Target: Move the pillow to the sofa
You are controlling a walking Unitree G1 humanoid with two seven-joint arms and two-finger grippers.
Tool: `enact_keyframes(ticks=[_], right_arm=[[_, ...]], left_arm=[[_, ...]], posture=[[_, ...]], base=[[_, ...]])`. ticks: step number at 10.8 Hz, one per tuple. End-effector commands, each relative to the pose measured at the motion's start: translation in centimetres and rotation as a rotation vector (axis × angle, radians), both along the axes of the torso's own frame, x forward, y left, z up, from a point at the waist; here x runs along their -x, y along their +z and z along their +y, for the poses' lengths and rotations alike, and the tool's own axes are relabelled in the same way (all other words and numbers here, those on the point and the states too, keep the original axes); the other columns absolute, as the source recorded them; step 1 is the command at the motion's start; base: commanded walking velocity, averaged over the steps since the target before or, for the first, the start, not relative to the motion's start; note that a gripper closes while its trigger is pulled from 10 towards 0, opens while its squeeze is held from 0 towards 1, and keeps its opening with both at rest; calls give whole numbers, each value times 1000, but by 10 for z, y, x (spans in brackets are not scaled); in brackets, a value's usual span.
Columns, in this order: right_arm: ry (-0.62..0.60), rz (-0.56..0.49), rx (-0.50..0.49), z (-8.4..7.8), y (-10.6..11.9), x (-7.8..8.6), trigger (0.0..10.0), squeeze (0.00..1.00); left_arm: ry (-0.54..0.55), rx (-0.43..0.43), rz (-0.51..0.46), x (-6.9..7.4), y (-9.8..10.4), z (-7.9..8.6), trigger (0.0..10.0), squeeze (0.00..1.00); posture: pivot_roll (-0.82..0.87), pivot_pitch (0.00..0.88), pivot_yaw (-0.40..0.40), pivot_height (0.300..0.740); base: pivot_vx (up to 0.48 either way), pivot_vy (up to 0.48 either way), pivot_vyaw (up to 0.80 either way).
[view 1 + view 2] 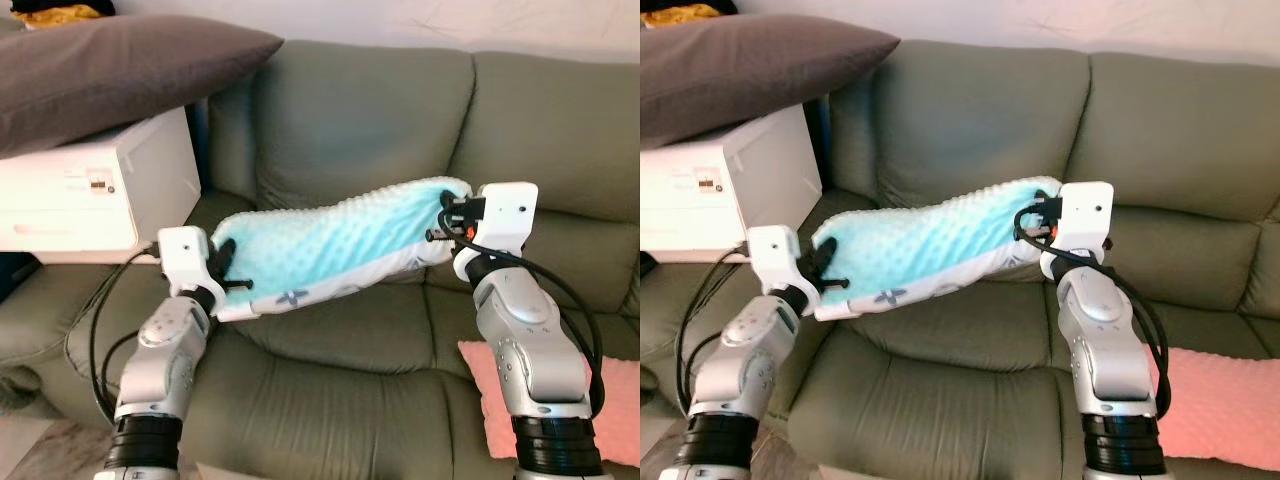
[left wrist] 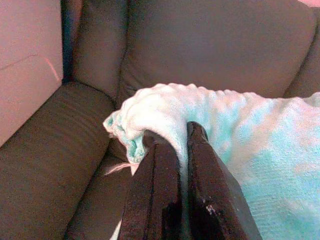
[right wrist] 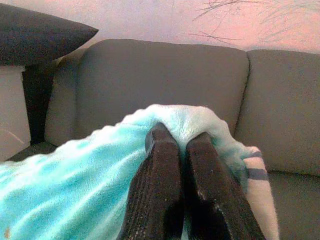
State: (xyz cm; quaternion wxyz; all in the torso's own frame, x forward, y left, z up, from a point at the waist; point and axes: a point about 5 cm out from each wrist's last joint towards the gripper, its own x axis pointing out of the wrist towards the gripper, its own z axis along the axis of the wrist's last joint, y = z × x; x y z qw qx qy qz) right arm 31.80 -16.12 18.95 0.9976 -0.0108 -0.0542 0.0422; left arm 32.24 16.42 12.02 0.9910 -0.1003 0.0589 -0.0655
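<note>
Pillow (image 1: 340,240) nubby plush; sofa (image 1: 360,120) smooth, slightly shiny leather.

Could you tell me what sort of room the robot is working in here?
Probably a home living room: a grey-green sofa, a turquoise pillow held by both grippers above its seat, and a pink cushion lying on it.

Two silver arms with rounded, glossy metal segments rise from ribbed black collars at about 7 and 5 o'clock. Each wrist ends in a boxy white housing, from which a gripper with long black fingers extends: left gripper (image 1: 228,268), right gripper (image 1: 447,215). Black cables loop loosely beside each forearm. A small orange-red mark shows on the right wrist housing.
</note>
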Motion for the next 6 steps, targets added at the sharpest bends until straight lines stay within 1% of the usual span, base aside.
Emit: enact_keyframes(ticks=[1, 6], right_arm=[[4, -38, -1, 1, 9, 0, 10000, 0], [1, -36, 1, 1, 9, 1, 10000, 0]], left_arm=[[-20, -16, -10, -3, 5, 0, 10000, 0], [-46, -31, -2, 0, 1, -3, 10000, 0]], posture=[[-166, 0, -4, 740], [-166, 0, -4, 740]], base=[[0, 420, 0], [0, 475, 0]])
